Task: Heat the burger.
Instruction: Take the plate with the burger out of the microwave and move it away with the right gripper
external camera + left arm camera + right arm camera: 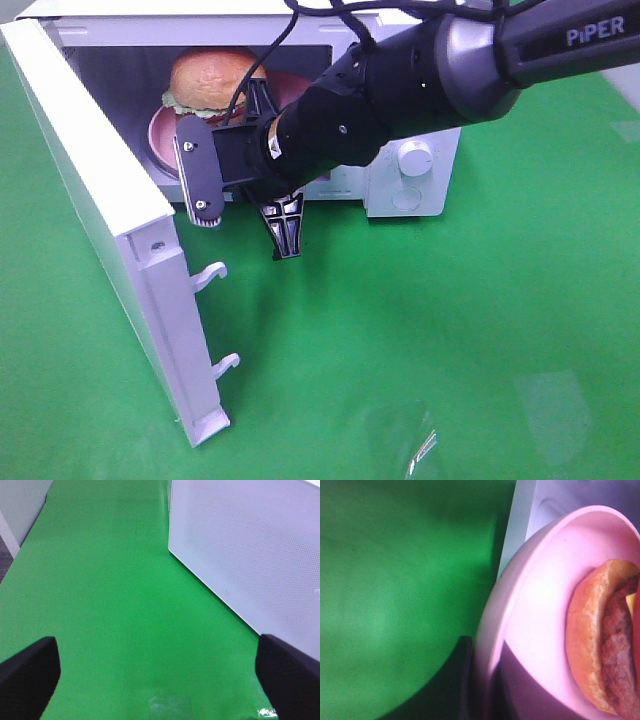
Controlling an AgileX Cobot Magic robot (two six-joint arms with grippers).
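Note:
The burger (212,78) sits on a round pink plate (163,140) inside the open microwave (432,205). Close up, the burger (600,645) shows its bun and dark patty on the pink plate (540,595). My right gripper (250,118) reaches across from the right into the cavity and is shut on the plate's near rim. One dark finger (465,680) shows on each side of that rim. My left gripper (160,680) hangs wide open over the green mat with nothing between its fingers. It is out of the high view.
The white microwave door (90,190) swings out to the front left, two latch hooks (212,272) on its edge. Its outer face (250,545) stands close beside my left gripper. A dial (415,155) sits on the control panel. Green mat (450,340) covers the table.

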